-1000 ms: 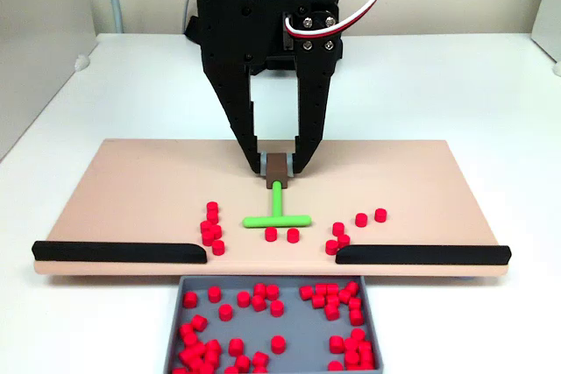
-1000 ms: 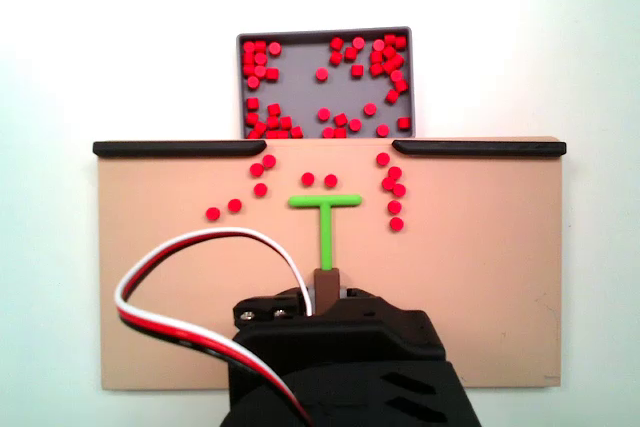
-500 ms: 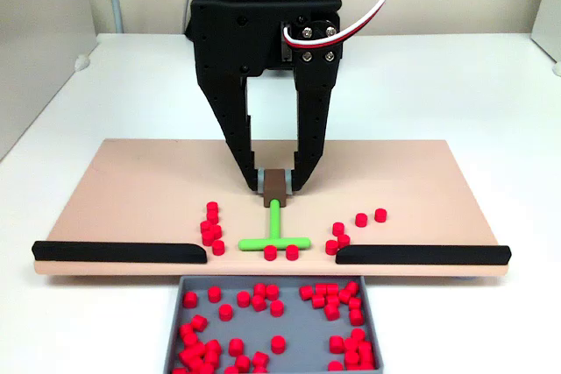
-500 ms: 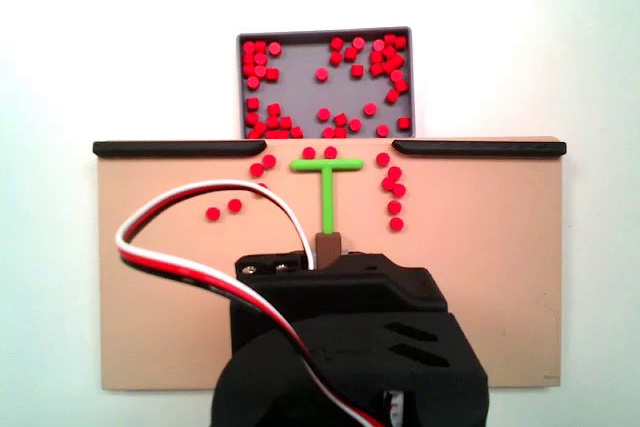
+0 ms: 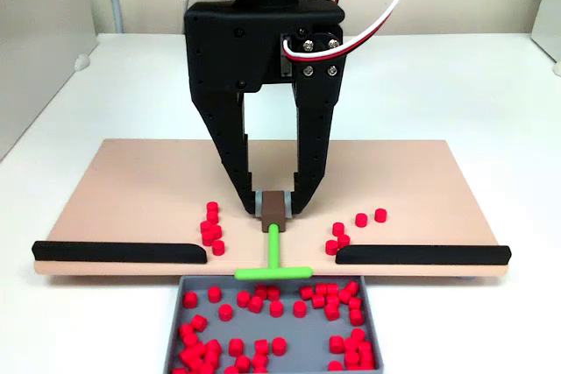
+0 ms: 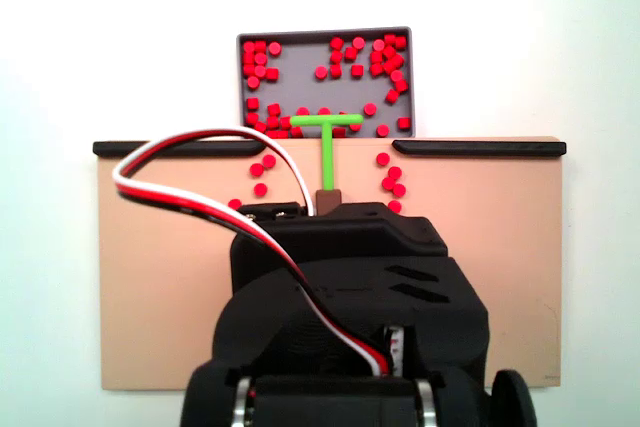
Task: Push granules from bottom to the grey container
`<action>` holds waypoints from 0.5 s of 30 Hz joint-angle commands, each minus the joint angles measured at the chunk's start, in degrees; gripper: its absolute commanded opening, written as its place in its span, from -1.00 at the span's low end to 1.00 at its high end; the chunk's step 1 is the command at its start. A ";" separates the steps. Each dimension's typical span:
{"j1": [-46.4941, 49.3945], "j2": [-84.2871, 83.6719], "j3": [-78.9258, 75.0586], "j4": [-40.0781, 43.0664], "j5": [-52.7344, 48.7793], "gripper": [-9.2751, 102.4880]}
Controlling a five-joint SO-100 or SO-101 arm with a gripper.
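In a fixed view, a small cluster of granules (image 5: 211,227) lay on the tan board (image 5: 123,194) at left, above a black strip (image 5: 118,251). At centre the gripper (image 5: 275,208) was clamped on the brown handle of the green T-tool (image 5: 273,260), its crossbar at the board's edge over the grey container (image 5: 371,321), which held many granules. More granules sat right of the tool.
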 commanded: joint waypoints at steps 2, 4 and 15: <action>0.35 -1.05 -1.93 0.44 0.09 -0.84; 0.44 -1.41 -2.72 0.44 -0.09 -0.84; 0.26 -1.58 -7.47 4.75 -0.79 -0.84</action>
